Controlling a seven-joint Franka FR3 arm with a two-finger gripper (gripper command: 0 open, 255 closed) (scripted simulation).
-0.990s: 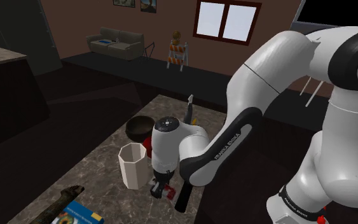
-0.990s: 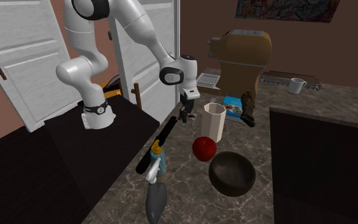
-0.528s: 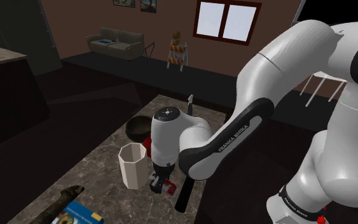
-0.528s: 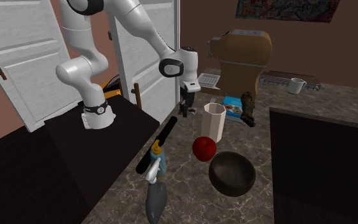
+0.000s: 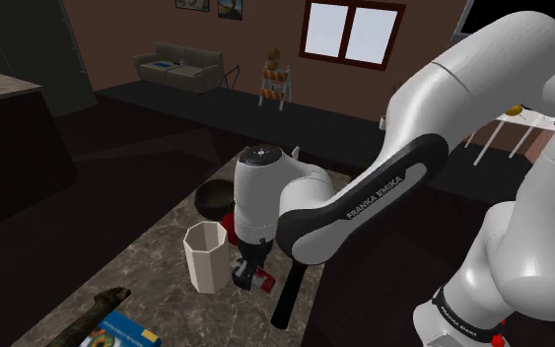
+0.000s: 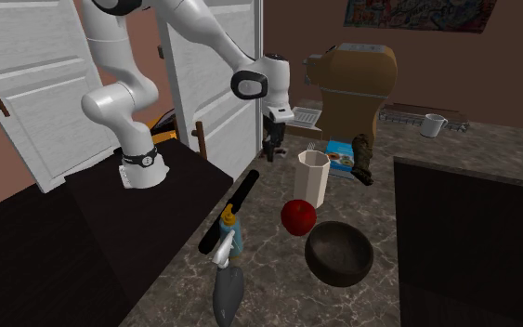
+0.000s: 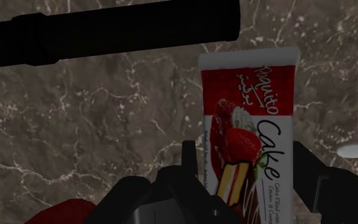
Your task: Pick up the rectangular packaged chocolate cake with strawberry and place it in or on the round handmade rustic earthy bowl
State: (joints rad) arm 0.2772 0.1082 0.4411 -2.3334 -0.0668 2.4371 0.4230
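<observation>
The cake package [image 7: 254, 108] is red and white, printed with a strawberry and a cake slice. My gripper [image 7: 247, 168] is shut on it, one black finger on each long side. From the shoulder, the gripper [image 5: 248, 269] hangs just above the marble counter [image 5: 157, 266] with the package [image 5: 261, 283] in it, right beside a white cup [image 5: 207, 256]. The dark round bowl [image 5: 214, 197] sits farther back on the counter. In the second exterior view the bowl [image 6: 338, 253] lies near the front and the gripper [image 6: 270, 153] is well behind it.
A long black rod [image 6: 234, 212] lies along the counter edge near the gripper. A red apple [image 6: 298, 216] sits between the white cup [image 6: 312, 176] and the bowl. A blue box [image 5: 122, 333], a spray bottle [image 6: 229, 232] and a mug [image 6: 431, 124] are also on the counter.
The arm has risen a little, and the gripper has lifted with the cake package clasped in it. The other objects have stayed put.
</observation>
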